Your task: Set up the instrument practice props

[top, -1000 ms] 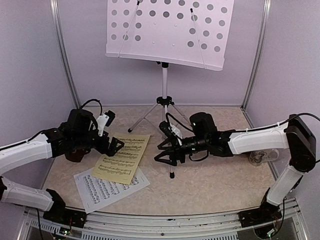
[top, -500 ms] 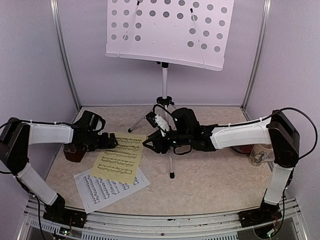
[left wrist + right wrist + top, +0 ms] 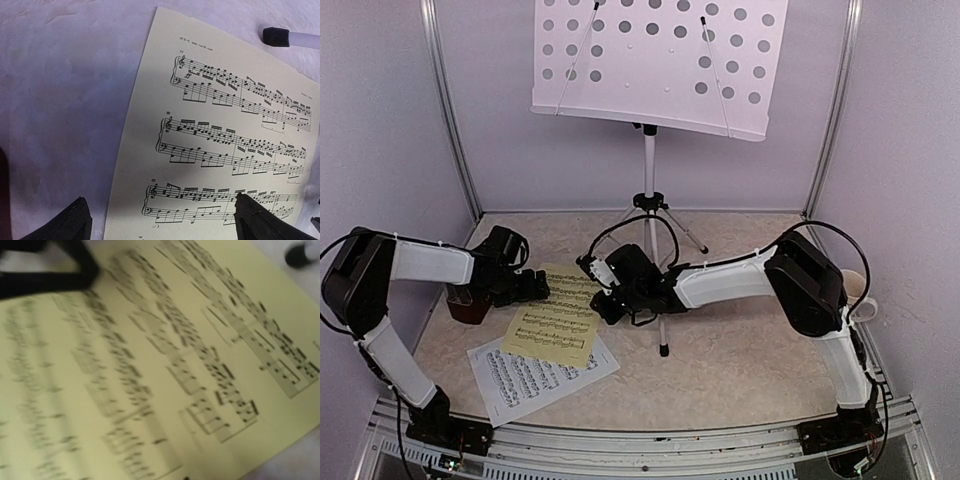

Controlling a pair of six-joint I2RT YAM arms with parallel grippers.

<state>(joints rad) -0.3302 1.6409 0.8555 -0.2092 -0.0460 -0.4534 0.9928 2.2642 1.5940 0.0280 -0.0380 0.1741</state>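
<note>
The yellow sheet of music [image 3: 560, 313] lies flat on the table, overlapping the white sheet [image 3: 525, 378] in front of it. My left gripper [image 3: 534, 286] is low at its upper left edge. In the left wrist view it [image 3: 162, 216] stands open, and its fingertips [image 3: 248, 212] straddle that edge of the yellow sheet [image 3: 225, 145]. My right gripper [image 3: 601, 303] is down at the sheet's right edge. Its wrist view is blurred and filled by the yellow sheet [image 3: 165, 370], with its own fingers out of frame. The white music stand [image 3: 655, 62] stands behind. The brown metronome [image 3: 466, 306] is half hidden by my left arm.
One tripod leg ends in a black foot [image 3: 663, 350] just right of my right gripper; another foot [image 3: 276, 36] lies past the sheet's far corner. A mug [image 3: 858, 297] sits at the right wall behind my right arm. Purple walls close in on three sides.
My right arm has swung left from the tripod leg to the yellow sheet's right edge. My left gripper has settled lower at the sheet's upper left edge.
</note>
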